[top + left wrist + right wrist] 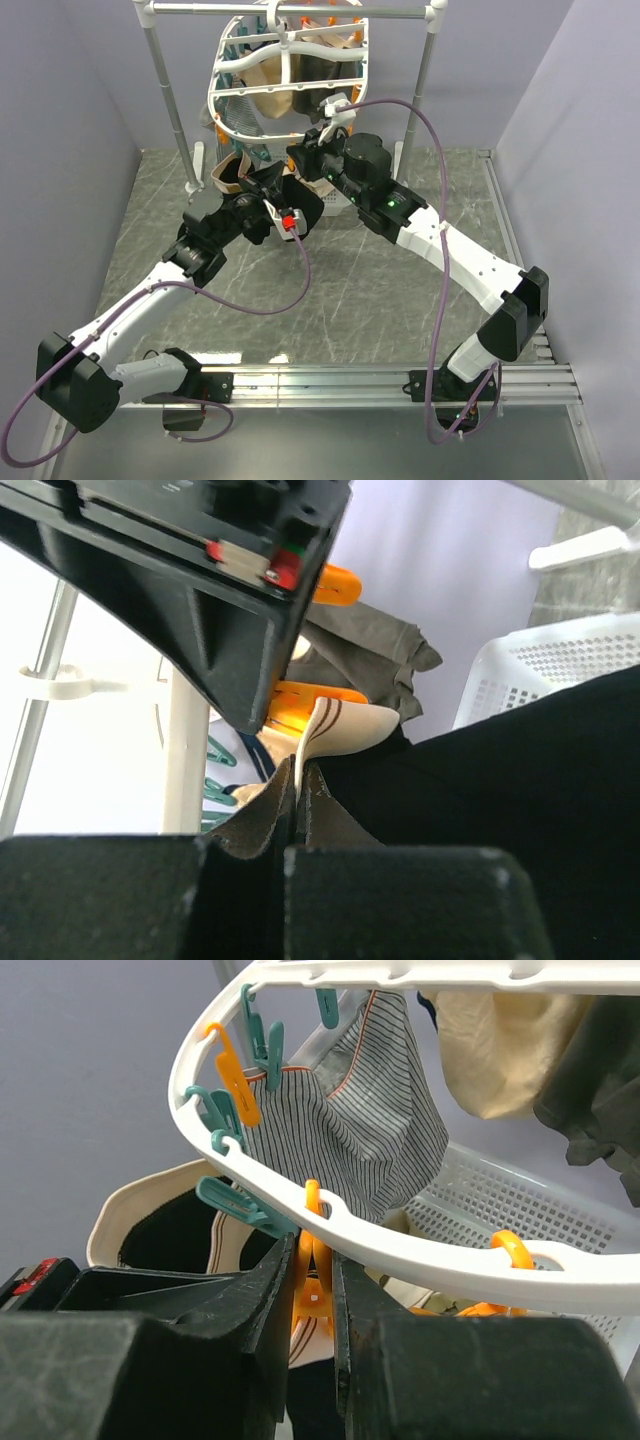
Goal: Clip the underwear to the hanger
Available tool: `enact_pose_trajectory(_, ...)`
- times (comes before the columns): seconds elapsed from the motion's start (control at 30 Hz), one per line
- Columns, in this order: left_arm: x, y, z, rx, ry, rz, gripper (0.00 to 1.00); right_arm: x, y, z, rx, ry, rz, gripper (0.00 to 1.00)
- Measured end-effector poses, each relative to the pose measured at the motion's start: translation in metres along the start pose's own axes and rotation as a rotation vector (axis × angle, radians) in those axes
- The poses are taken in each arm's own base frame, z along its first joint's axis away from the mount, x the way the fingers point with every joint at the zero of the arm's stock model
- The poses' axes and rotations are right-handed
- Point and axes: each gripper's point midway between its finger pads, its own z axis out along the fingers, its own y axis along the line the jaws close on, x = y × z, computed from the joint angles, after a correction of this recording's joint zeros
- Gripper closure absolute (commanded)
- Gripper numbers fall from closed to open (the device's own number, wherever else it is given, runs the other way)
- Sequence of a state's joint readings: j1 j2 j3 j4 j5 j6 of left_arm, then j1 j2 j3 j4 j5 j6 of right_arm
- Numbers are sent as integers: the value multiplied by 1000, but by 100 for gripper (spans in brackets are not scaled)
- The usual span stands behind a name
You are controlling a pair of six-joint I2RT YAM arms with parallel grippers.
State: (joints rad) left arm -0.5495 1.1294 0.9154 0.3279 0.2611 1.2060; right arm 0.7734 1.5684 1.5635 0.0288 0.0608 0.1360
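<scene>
1. In the top view, the hanger (290, 88) is being shown hanging from the grey rail stand (170, 90) at the far side of the table (400, 300). Both arms are being raised under its near rim.
2. There, the underwear (232, 172) is being held up just below that rim, left of centre, by the left gripper (266, 188). The grip itself is being hidden by the arm.
3. The grip is being revealed only in the left wrist view. The left gripper (297, 810) is being kept fully closed on the folded waistband, while the black fabric of the underwear (500, 770) is trailing right, in front of the white basket (540, 670).
4. In the right wrist view the right gripper (313, 1300) is being seen clearly. Its narrowly parted jaws are being pressed on either side of an orange clothespin (313, 1285) dangling from the hanger (400, 1250).
5. That view is also showing a striped garment (370, 1120) being pinned by teal pegs (262, 1035), with the underwear (150, 1210) lying left of the clothespin. Contact between them cannot be told.
</scene>
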Motion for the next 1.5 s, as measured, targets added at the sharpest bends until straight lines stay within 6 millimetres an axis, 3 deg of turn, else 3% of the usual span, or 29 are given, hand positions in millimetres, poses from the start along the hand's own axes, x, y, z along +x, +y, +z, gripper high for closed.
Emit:
enact_pose_trajectory(0.6,-12,25,2,-23,-20,-94,100,-1,-4,-3,4,-29,-55,100)
enact_pose_trajectory(0.73,-13,27,2,-26,-22,-92,100,-1,-5,-3,9,-29,-55,86)
enact_pose_trajectory(0.83,-13,27,2,-24,-23,-87,100,-1,-5,-3,10,-29,-53,81)
enact_pose_trajectory(1.13,-13,25,2,-15,-25,-85,100,-1,-6,-4,15,-26,-38,72)
enact_pose_trajectory(1.5,-14,22,2,-1,-31,-85,100,-3,-6,-5,0,-3,7,68)
